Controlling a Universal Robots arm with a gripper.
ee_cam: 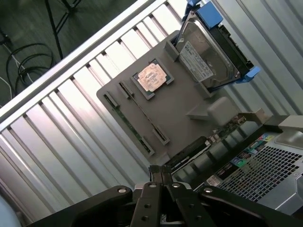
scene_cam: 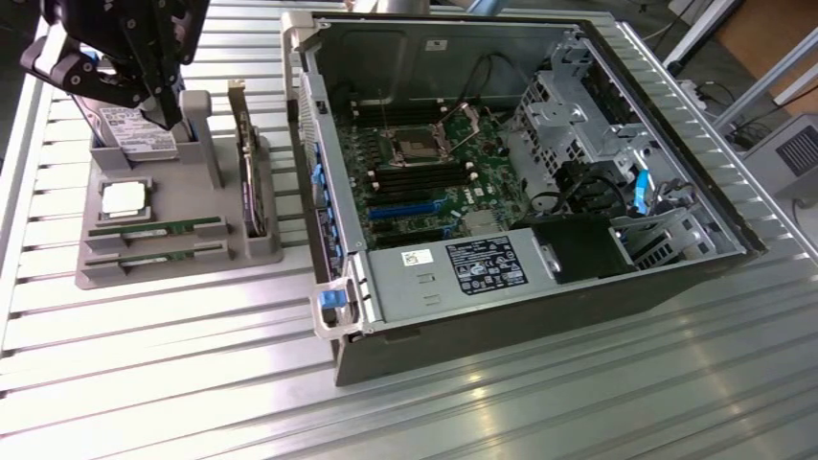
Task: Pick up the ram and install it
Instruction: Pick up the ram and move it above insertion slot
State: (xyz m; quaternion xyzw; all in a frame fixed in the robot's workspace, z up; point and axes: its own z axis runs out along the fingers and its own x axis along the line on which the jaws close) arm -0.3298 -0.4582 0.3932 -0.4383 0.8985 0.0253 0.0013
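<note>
Two slim green ram sticks (scene_cam: 155, 230) (scene_cam: 155, 254) lie in slots at the front of a grey holder (scene_cam: 179, 273) on the exterior view's left. In the wrist view they show as long thin strips (ee_cam: 129, 124) (ee_cam: 144, 113) on the grey holder (ee_cam: 184, 109). My black gripper (scene_cam: 164, 113) hangs above the holder's front end, near the ram sticks. Its fingers are pressed together with nothing between them (ee_cam: 161, 169). The open computer case (scene_cam: 511, 172) holds the motherboard with its black memory slots (scene_cam: 412, 179).
The holder also carries a square silver CPU (scene_cam: 123, 196) (ee_cam: 151, 78), the hard drive with blue rails (ee_cam: 208, 52) and an upright expansion card (scene_cam: 251, 168). The case's power supply (scene_cam: 461, 273) sits at its near end. Everything stands on a ribbed metal table (scene_cam: 167, 364).
</note>
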